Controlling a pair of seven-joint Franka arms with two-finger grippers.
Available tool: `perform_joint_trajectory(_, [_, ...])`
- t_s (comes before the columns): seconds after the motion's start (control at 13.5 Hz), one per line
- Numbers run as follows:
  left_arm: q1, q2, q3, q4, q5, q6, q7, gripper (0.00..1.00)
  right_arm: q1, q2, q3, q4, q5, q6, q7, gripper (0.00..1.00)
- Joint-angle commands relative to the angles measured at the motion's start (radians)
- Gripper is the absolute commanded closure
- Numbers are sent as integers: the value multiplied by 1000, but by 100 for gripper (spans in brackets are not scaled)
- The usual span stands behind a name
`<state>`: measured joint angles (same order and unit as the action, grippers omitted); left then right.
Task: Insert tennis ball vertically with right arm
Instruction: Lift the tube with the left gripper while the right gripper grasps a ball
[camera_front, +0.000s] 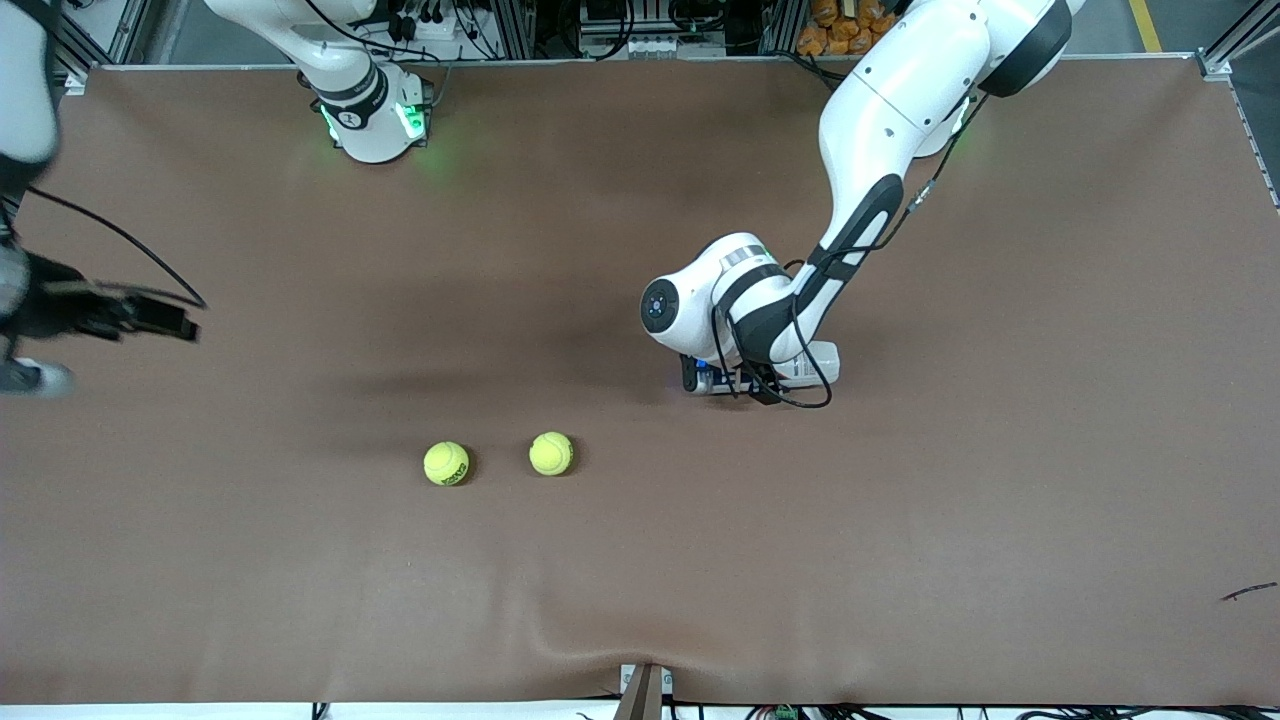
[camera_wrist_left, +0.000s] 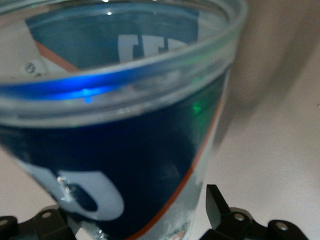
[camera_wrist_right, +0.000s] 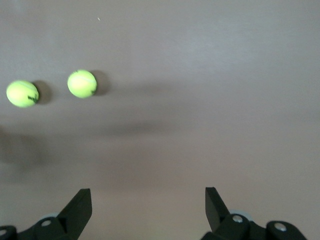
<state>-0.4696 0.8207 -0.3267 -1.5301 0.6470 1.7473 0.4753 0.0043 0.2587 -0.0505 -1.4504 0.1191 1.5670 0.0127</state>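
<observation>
Fingers (camera_wrist_right: 80, 207) of the right gripper (camera_wrist_right: 147, 207) stood wide apart and held nothing; this gripper hung high over the table (camera_front: 1000, 500) at the right arm's end, well apart from the balls. Two tennis balls lay near the table's middle: one ball (camera_front: 551, 453) and, beside it toward the right arm's end, a second ball (camera_front: 446, 463), not touching each other. The left gripper (camera_wrist_left: 135, 220) was down at the table toward the left arm's end, its fingers on either side of a clear can (camera_wrist_left: 115, 115) with a blue label; they stood open around it, with its open mouth facing the wrist camera. In the front view the can (camera_front: 810, 365) was mostly hidden under the left wrist. I judge that the picking step was not yet begun. Next, the right arm should descend over one ball, close on it, and carry it above the can's mouth.
</observation>
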Motion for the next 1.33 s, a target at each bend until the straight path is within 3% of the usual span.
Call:
perform_joint_trajectory(0.0, [8, 26, 2, 18, 6, 1, -16, 0, 72, 111, -5, 19, 75, 76, 125, 0])
perform_joint_trajectory(0.37, [17, 31, 2, 18, -4, 1, -35, 0, 235, 276, -5, 30, 111, 272, 459, 0])
perform_joint_trajectory(0.81, [17, 34, 3, 18, -4, 1, -37, 0, 390, 414, -6, 39, 99, 579, 461, 0])
perform_joint_trajectory(1.04, [17, 34, 3, 18, -3, 1, -37, 17, 427, 456, -5, 39, 93, 653, 358, 0])
perform_joint_trajectory(1.26, [17, 34, 2, 18, -3, 1, -38, 23, 491, 511, -6, 38, 83, 757, 305, 0])
